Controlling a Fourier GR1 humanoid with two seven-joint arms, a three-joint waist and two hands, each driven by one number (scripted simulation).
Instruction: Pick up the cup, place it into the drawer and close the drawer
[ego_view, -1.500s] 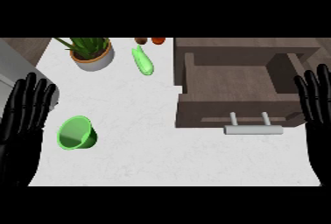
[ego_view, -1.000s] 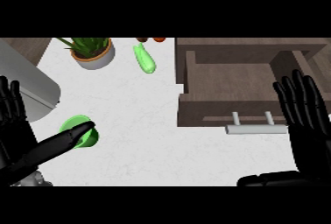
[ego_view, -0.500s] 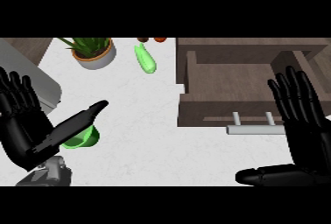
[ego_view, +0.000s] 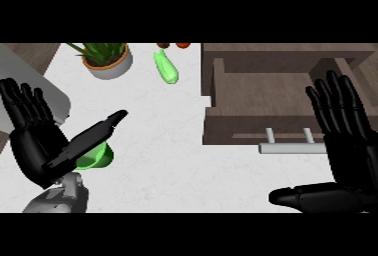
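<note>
Since my left hand is hanging open right over the green cup with nothing gripped, I'm worrying its thumb could tip the cup, while the right hand is sitting flat beside the open drawer.

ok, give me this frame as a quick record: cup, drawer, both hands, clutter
cup: small green cup, on white counter, partly hidden by left thumb
drawer: brown wooden drawer, open, nothing visible inside, silver bar handle
left hand: open, beside cup, not gripping
right hand: open, over drawer's right side
clutter: potted plant, green cucumber-like vegetable
</note>
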